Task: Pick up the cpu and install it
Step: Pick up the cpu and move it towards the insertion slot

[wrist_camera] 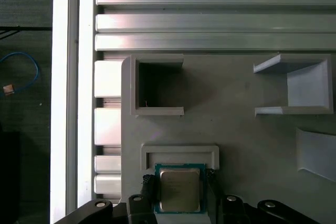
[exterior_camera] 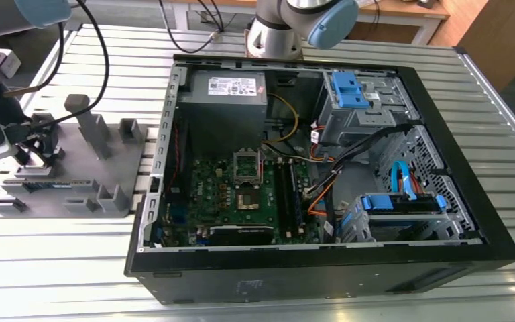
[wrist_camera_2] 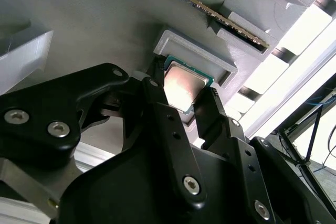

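You've got the gripper closest, jaws pinching the cpu by two opposite edges beside a low rim on the grey parts tray, which sits on the slatted tabletop at the exterior view's left, open computer case to its right.

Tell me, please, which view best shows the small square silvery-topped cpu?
The first wrist view: it faces the cpu squarely, its metal top unobstructed. The second wrist view shows it slanted, partly behind the gripper. In the exterior view the gripper covers it.
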`<state>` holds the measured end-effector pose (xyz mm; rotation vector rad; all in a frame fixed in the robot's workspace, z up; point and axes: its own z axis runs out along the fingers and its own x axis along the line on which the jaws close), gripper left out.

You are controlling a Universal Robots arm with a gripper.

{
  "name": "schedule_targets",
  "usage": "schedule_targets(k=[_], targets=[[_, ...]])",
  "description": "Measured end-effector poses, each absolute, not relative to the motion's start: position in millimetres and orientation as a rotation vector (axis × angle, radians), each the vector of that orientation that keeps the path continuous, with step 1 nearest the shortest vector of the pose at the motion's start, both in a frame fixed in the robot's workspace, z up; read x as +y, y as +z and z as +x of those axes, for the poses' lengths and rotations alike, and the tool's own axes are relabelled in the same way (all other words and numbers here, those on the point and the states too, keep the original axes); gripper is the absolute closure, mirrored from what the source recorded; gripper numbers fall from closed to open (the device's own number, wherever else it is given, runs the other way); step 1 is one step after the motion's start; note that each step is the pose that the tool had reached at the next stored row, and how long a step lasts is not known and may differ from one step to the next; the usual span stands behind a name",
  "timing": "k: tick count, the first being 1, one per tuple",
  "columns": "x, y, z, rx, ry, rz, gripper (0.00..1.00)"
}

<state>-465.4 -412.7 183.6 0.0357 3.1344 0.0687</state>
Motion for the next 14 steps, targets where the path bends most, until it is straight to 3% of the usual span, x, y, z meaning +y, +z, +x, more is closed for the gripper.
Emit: schedule_targets(k=[14], targets=[[-412.7, 185.9, -465.5, 3.135, 0.068, 0.036, 0.53]])
